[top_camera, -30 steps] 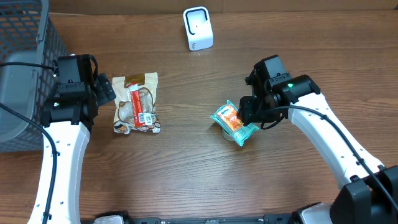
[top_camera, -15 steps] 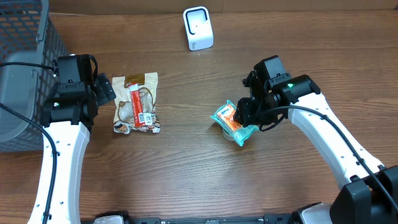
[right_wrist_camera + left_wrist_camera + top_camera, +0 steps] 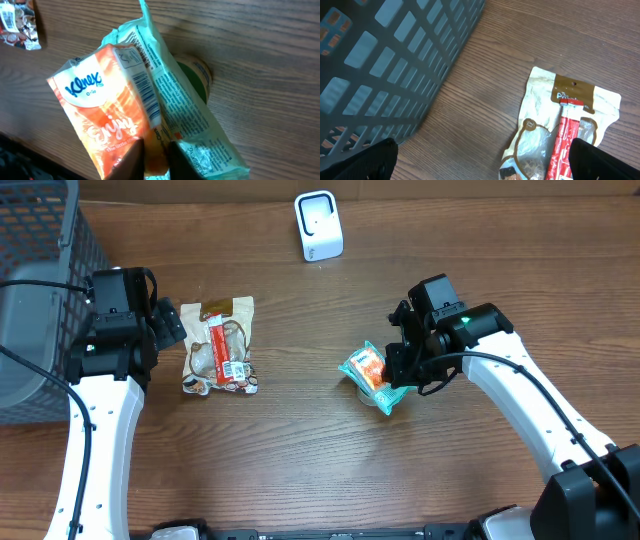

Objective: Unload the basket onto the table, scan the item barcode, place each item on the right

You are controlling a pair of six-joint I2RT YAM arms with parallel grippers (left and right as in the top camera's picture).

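Your right gripper (image 3: 152,156) is clamped down on the lower edge of the orange Kleenex pack (image 3: 107,112), which lies directly ahead of the jaws. The left gripper (image 3: 168,325) stands fully spread, holding nothing. That pinch takes only soft wrapper, so the pack may sag, twist or slip out as you lift. The barcode (image 3: 146,94) sits just beyond the fingertips, so a finger could shade it from the scanner (image 3: 318,225). The teal wrapper (image 3: 195,125) beside the jaws may drag along.
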